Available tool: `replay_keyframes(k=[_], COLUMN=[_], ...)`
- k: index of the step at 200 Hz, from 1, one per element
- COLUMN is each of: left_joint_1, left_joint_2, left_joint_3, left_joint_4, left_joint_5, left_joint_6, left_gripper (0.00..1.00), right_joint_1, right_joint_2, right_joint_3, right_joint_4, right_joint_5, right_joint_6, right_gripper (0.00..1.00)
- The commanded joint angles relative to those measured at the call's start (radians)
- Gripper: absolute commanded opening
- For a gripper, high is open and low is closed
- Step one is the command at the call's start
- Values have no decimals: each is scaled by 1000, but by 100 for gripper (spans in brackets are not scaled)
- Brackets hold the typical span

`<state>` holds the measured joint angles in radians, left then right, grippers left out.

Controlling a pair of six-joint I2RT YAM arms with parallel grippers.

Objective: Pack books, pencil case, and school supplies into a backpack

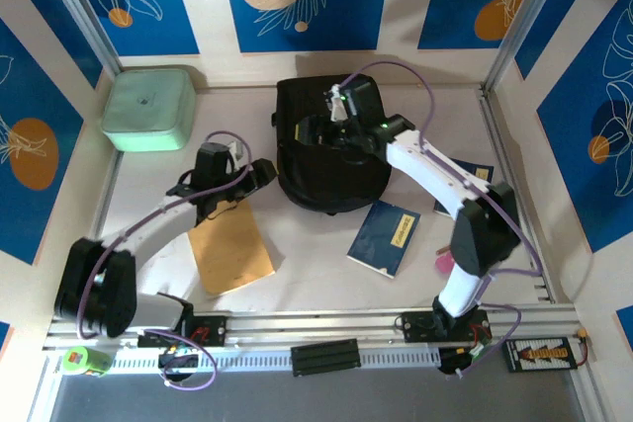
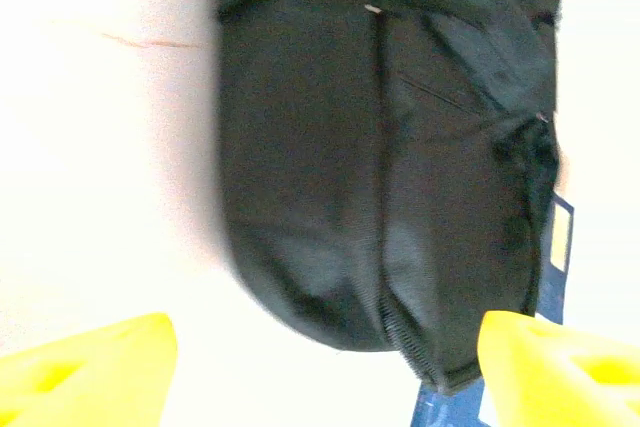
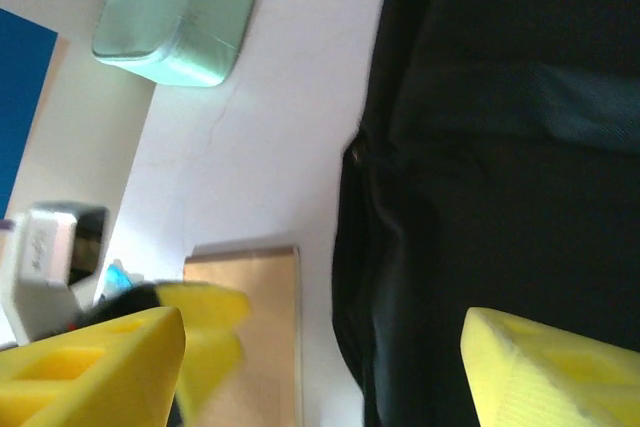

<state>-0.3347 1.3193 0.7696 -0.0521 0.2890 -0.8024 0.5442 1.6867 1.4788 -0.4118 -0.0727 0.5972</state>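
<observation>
top external: box [image 1: 149, 108], envelope [image 1: 230, 244] lie left of backpack [image 1: 318, 180].

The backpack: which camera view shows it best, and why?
Top external: the backpack shows whole, though the right arm crosses its top. Left wrist gives its rounded end, blurred; right wrist catches one dark side.

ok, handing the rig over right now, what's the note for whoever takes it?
Grippers: left gripper open, empty, just left of the backpack; right gripper open, empty, above it.
Things: near book lies on the table in front of the backpack; far book is partly under the right arm. Envelope lies near-left.
Done: nothing visibly packed.
Left: both books go in. Can't tell if the backpack is unzipped.
</observation>
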Motion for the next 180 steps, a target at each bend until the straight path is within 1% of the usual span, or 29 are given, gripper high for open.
replay_keyframes(k=[1,24,45,62,83,103,117,135,151,170,180], left_joint_1=[44,122,192,257,352,424,447,451,451,452,451], left_joint_2=[-61,-109,-146,-161,-189,-200,-190,-176,-154,-136,-129], left_joint_3=[7,-52,-107,-129,-152,-172,-188,-208,-211,-217,-220], left_joint_4=[-362,-444,-490,-546,-594,-610,-601,-561,-554,-554,-555], left_joint_5=[-177,-203,-199,-203,-194,-164,-141,-95,-85,-88,-96], left_joint_6=[83,58,39,44,70,87,87,85,86,92,94], left_gripper=[83,84,84,84,84,83,79,70,61,54,49], right_joint_1=[20,95,191,270,347,386,387,382,376,367,364], right_joint_2=[-45,-67,-11,80,235,399,504,602,655,701,719], right_joint_3=[-105,-133,-92,-23,92,230,339,441,496,541,561], right_joint_4=[-105,-124,-118,-113,-117,-159,-211,-256,-269,-282,-295], right_joint_5=[2,11,7,-22,-42,9,15,9,1,-12,-15], right_joint_6=[-30,-50,-77,-104,-118,-125,-129,-130,-121,-97,-86], right_gripper=[74,74,72,69,65,64,64,63,61,58,57])
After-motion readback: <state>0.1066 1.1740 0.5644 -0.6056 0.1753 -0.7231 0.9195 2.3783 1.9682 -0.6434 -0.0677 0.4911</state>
